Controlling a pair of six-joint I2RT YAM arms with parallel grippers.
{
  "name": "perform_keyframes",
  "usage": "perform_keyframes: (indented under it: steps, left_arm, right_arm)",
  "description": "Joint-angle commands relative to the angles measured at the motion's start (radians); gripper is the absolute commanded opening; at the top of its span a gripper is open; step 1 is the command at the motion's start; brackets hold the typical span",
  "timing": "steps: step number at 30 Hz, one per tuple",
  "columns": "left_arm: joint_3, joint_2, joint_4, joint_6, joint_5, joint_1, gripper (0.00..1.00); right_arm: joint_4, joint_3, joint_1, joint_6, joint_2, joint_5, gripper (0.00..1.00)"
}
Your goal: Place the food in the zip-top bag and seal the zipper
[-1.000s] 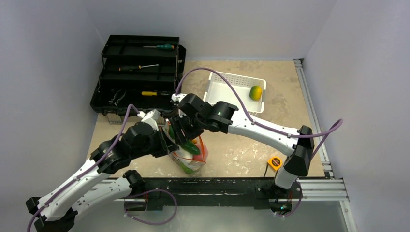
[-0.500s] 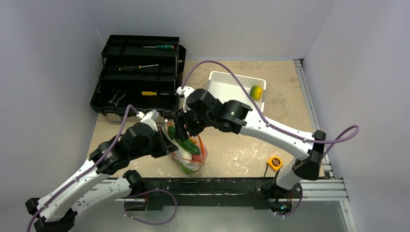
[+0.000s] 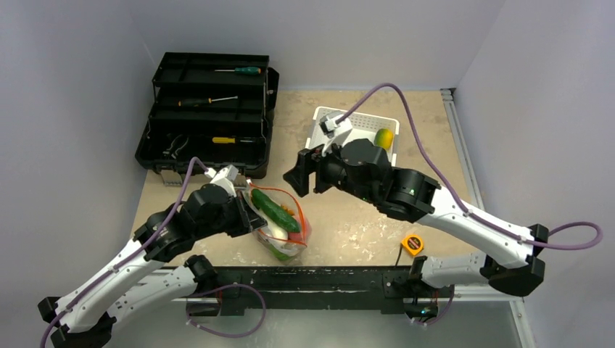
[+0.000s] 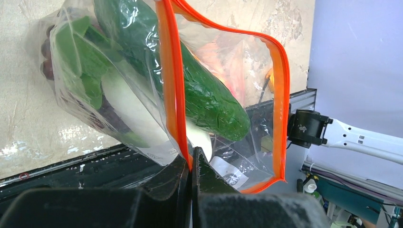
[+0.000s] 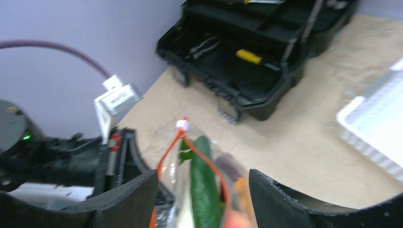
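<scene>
Zip-top bag [image 3: 286,243] holds one cucumber [image 3: 275,210]; one lemon [image 3: 384,138] sits in basket [image 3: 366,122].

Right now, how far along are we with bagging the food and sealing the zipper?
Done: the cucumber, cabbage and other pieces sit inside the zip-top bag. In hand: the left gripper is shut on the zipper, holding the mouth agape; the right gripper hovers open and empty. Left: the lemon lies in the white basket, and the zipper is unsealed.
</scene>
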Motion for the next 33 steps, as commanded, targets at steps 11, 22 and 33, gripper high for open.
perform_keyframes:
  steps: [11,22,33]
  left_arm:
    - [0.044,0.031,0.026,0.024,0.005,-0.003,0.0]
    - [0.039,0.009,0.014,0.018,0.005,-0.004,0.0]
    - [0.049,0.012,-0.001,0.021,0.001,-0.003,0.0]
  right_arm:
    - [0.133,-0.202,-0.411,-0.056,-0.036,0.474,0.74]
    - [0.172,-0.087,-0.585,-0.106,0.427,0.585,0.72]
    - [0.199,0.085,-0.636,-0.234,0.744,0.781,0.7]
